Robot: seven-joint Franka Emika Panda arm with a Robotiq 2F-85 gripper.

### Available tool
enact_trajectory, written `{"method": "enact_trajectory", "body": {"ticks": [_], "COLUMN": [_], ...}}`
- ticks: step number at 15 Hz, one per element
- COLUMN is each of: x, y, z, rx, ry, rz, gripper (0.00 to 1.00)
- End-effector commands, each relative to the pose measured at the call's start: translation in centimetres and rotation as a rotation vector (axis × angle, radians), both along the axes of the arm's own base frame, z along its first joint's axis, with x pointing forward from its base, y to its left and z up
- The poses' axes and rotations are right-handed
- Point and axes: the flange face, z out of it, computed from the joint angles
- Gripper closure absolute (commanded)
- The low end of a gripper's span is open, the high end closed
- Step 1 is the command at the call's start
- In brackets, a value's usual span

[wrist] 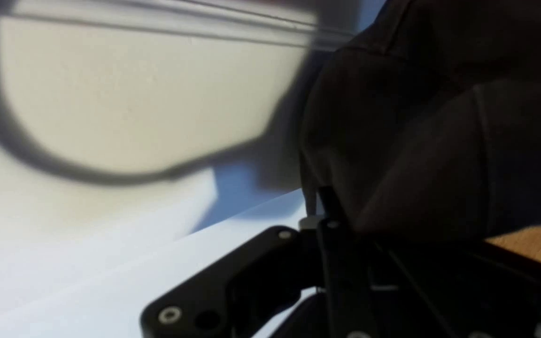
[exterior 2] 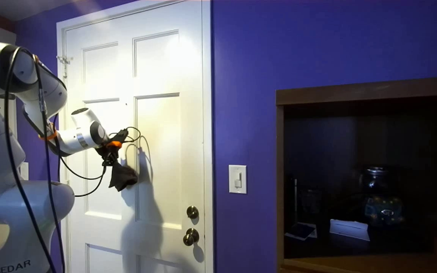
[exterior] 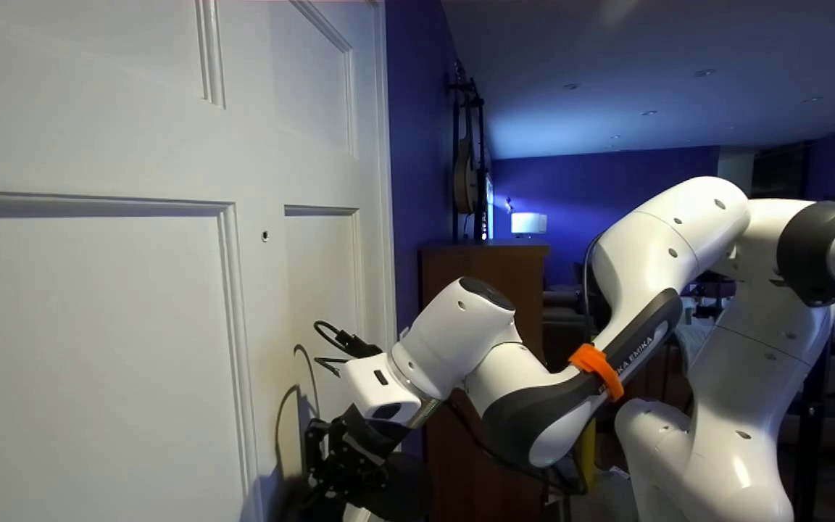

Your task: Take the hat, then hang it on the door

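Near the white panelled door (exterior 2: 161, 125), at eight o'clock in an exterior view, pinching the dark hat (exterior 2: 123, 178) in the gripper (exterior 2: 111, 162), with purple wall (exterior 2: 249, 94) beyond the door's three-o'clock edge and, in an exterior view, deep room (exterior: 577, 185) toward two.

Glare on the door (exterior 2: 169, 151), gloom in the cabinet (exterior 2: 368, 91)

In an exterior view, light blanches the door's top; a soft shadow (exterior 2: 142, 218) falls below. In an exterior view, a lamp (exterior: 525, 222) glows and blue light tints the ceiling (exterior: 642, 94). The wrist view is soft, the hat (wrist: 430, 155) underexposed.
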Motion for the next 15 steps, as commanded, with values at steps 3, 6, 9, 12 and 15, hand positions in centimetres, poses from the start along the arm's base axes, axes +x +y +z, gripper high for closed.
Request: {"method": "enact_trajectory", "body": {"ticks": [3, 6, 9, 12, 15], "x": [-0.1, -0.1, -0.1, -0.2, -0.2], "y": [0.0, -0.2, -0.2, -0.3, -0.4], "z": [-1.6, -2.1, -2.1, -2.0, -1.9], "rx": [0.008, 0.009, 0.016, 0.023, 0.024], "ry": [0.042, 0.057, 0.061, 0.061, 0.06], "rz": [0.003, -0.007, -0.011, -0.014, -0.017], "gripper": [0.99, 0.99, 0.66, 0.44, 0.23]}}
